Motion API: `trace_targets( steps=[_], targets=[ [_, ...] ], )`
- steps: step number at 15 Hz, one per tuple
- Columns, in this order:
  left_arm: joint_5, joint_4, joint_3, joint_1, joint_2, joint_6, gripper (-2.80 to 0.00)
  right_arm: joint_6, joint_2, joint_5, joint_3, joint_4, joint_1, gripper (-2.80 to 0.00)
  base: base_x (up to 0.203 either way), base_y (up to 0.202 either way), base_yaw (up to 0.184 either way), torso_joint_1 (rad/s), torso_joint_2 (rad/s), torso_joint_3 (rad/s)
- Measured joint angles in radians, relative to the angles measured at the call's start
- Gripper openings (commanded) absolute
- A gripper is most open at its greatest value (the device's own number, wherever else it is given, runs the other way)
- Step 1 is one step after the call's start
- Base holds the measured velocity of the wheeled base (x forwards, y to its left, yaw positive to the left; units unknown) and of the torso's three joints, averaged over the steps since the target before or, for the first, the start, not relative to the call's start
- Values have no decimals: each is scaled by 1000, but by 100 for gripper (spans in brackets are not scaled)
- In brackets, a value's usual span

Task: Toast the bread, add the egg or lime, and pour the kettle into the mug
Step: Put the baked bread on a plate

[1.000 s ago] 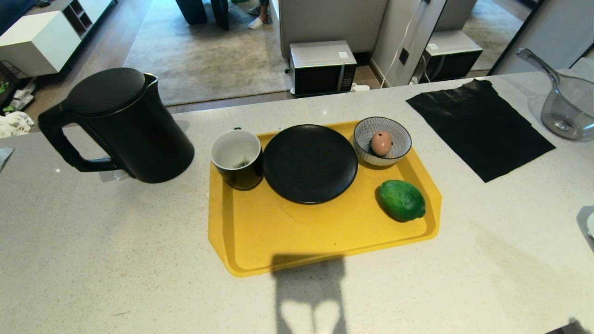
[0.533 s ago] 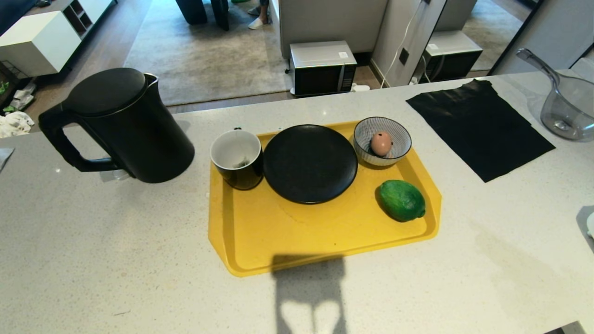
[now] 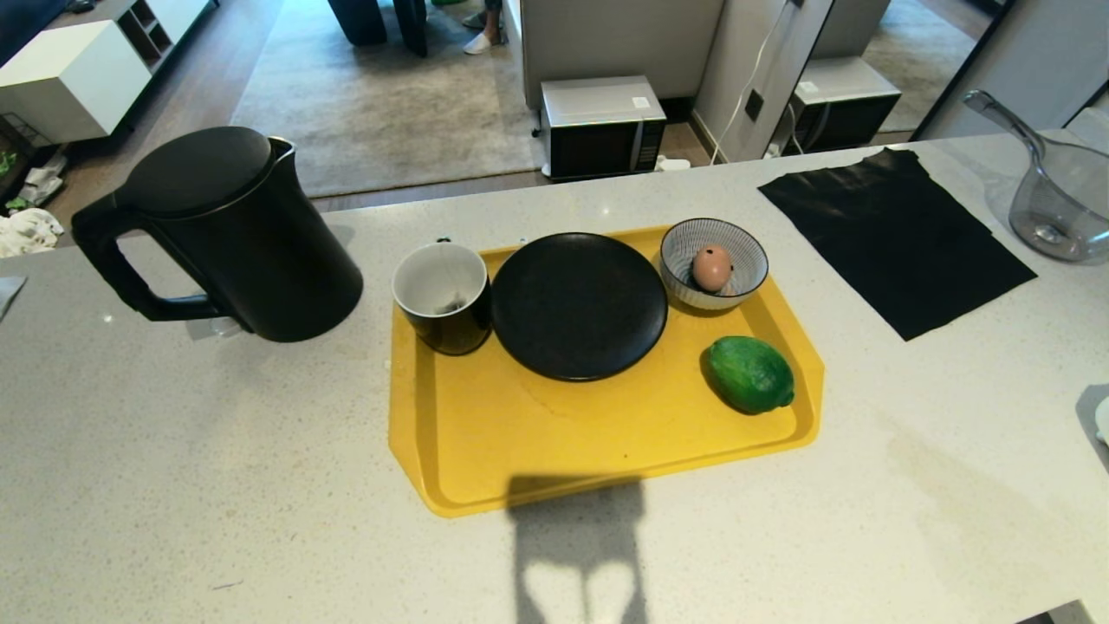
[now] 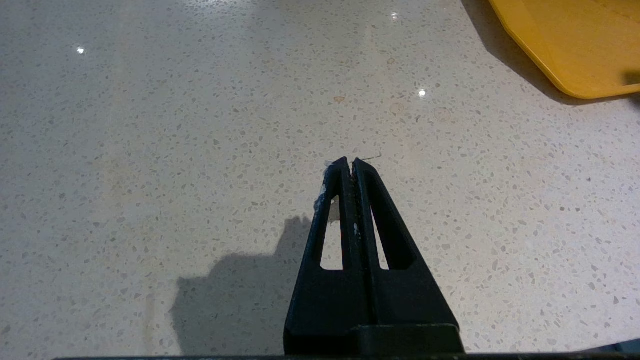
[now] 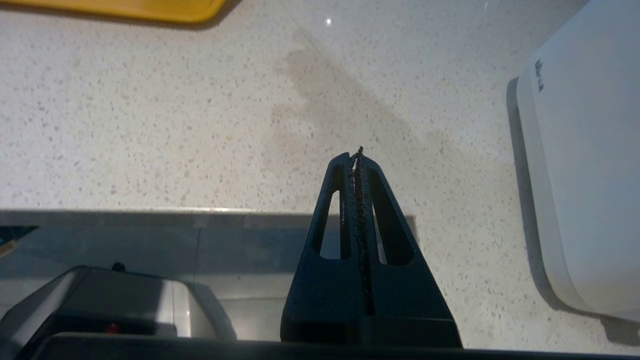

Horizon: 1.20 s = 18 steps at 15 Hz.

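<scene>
The black kettle (image 3: 225, 234) stands on the counter, left of the yellow tray (image 3: 520, 433). On the tray are the black mug (image 3: 442, 295) with a white inside, a black plate (image 3: 579, 305), the egg (image 3: 711, 267) in a striped bowl (image 3: 676, 260) and the green lime (image 3: 750, 373). The bread is out of view. My left gripper (image 4: 350, 161) is shut with nothing in it over bare counter, near a corner of the tray (image 4: 575, 50). My right gripper (image 5: 356, 154) is shut and empty above the counter's near edge. Neither gripper shows in the head view.
A black cloth (image 3: 892, 234) lies right of the tray, with a clear glass pot (image 3: 1061, 208) behind it at the far right. A white appliance (image 5: 585, 175) stands on the counter beside my right gripper. Beyond the counter's far edge is the room's floor.
My right arm has sunk lower. The things on the counter have not moved.
</scene>
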Motion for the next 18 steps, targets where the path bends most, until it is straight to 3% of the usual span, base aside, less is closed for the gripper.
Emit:
trace_targets(
  steps=[6, 18],
  targets=[
    [0, 0, 0, 0, 0, 0, -280, 95, 0, 6, 7, 74, 0, -280, 0, 0, 0, 0, 0, 0],
    [0, 0, 0, 0, 0, 0, -280, 126, 0, -6, 8, 67, 0, -280, 0, 0, 0, 0, 0, 0]
  ],
)
